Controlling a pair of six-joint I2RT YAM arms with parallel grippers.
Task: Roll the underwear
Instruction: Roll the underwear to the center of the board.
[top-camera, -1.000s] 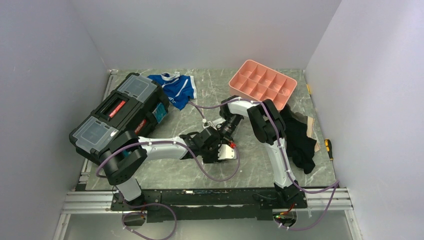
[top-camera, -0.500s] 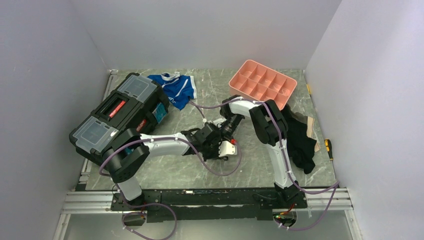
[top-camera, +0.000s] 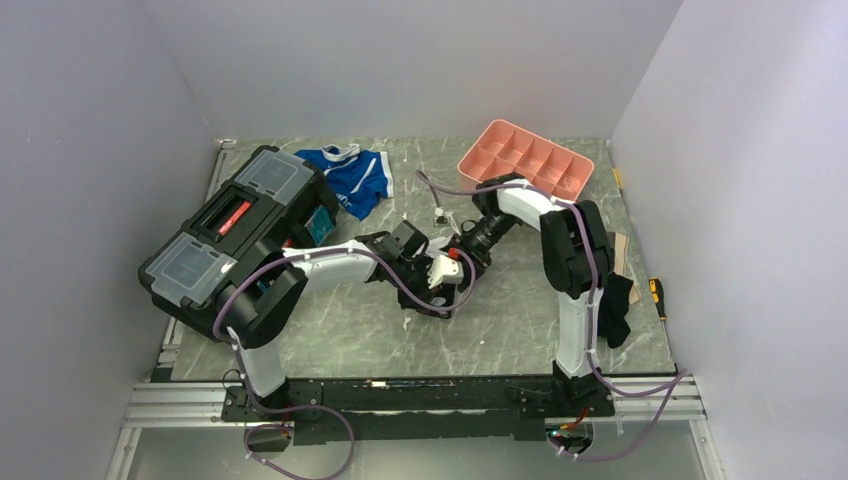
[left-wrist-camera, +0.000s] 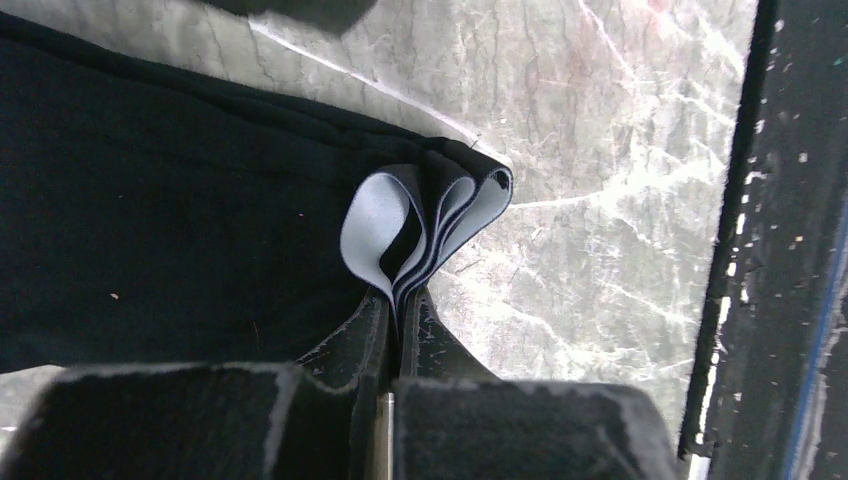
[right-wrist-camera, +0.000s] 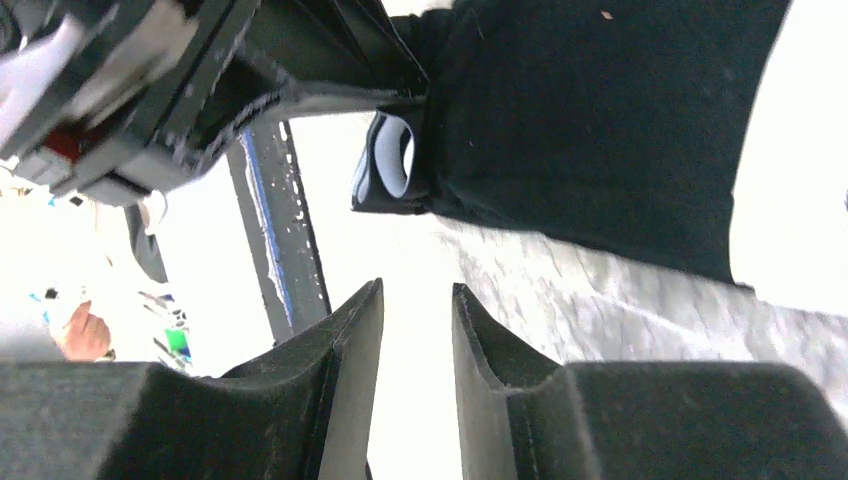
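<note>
Step in hand, by my read: very start of the roll. The left pincer (left-wrist-camera: 393, 298) is clenched on a bunched edge of the black fabric boxer briefs (left-wrist-camera: 180, 230), i.e. the underwear, w/ the band's pale inner face pleated into a couple of loops just past the tips. Rest of the garment lies spread on the grey-green marbled tabletop (left-wrist-camera: 600, 200), approx mid-table, btw the two arms. The right pincer (right-wrist-camera: 417, 292) is released, jaws apart w/ nothing btw them. It hovers near that same pinched corner & points at it.

Next move, prob.: right pincer takes a hold along the same edge, or pins the flat part, so the left can turn its bunch over onto the cloth & begin a tight, even roll. That calls for small wrist turns. The arms are v. close together, so bumping is a risk, & stretchy fabric will likely spring open if let go early.

Surroundings: tabletop looks hard, veined, stone-like. Pale plain walls (top-camera: 400, 60) on 3 sides. Black plastic toolbox w/ clear lid pockets (top-camera: 235, 222) sits at left, blue-and-white shirt (top-camera: 352, 178) behind it, pink compartment tray (top-camera: 527, 165) at the back, dark clothing heap (top-camera: 612, 300) at right by the right arm. None of these touch the underwear.
</note>
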